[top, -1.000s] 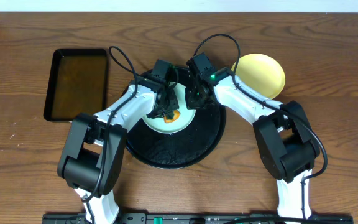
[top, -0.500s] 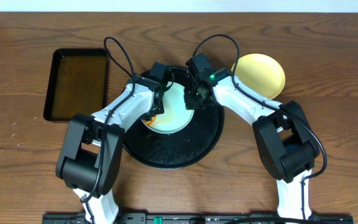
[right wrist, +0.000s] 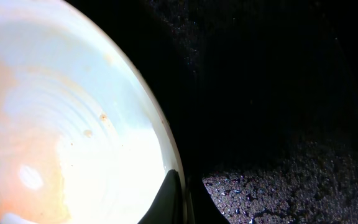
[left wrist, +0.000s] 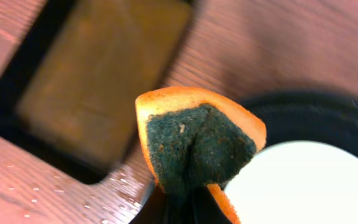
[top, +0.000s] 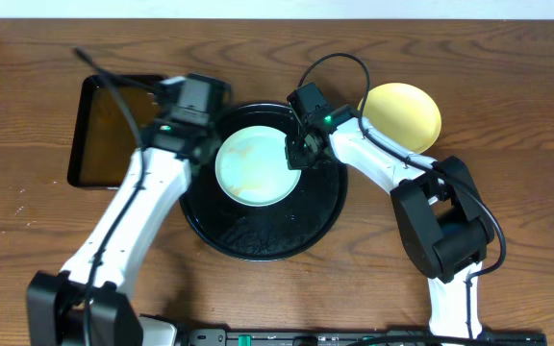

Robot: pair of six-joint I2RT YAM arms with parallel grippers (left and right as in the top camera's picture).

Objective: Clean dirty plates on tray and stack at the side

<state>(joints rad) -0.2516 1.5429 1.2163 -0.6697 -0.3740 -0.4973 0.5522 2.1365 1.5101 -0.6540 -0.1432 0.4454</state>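
**Left to right.** On the brown wooden worktop (top: 508, 77), far left, we see a shallow black rectangular tray (top: 118, 130) with a brown bottom, empty. Just right of it hangs the left hand (left wrist: 185, 200), its jaws closed on a folded orange sponge with a dark green scouring face (left wrist: 197, 140). This hand is poised over the gap between that tray and the far-left rim of the large round black tray (top: 258, 242), which is glossy with water.

The pale mint round plate (top: 253, 165) lies flat in the far half of the round tray. From the left hand it lies to the right and slightly nearer, just beside the sponge but apart from it. Being circular, it offers no long axis. A faint orange film shows on it, so we judge the wiping unfinished.

The right hand (top: 298, 152), the nearer of the two, is fully closed with its tips touching the plate's right rim. The rim is pinched between them.

Right of the round tray, on the worktop, rests a pale yellow round plate (top: 402, 115), which we take to mark the stacking place.
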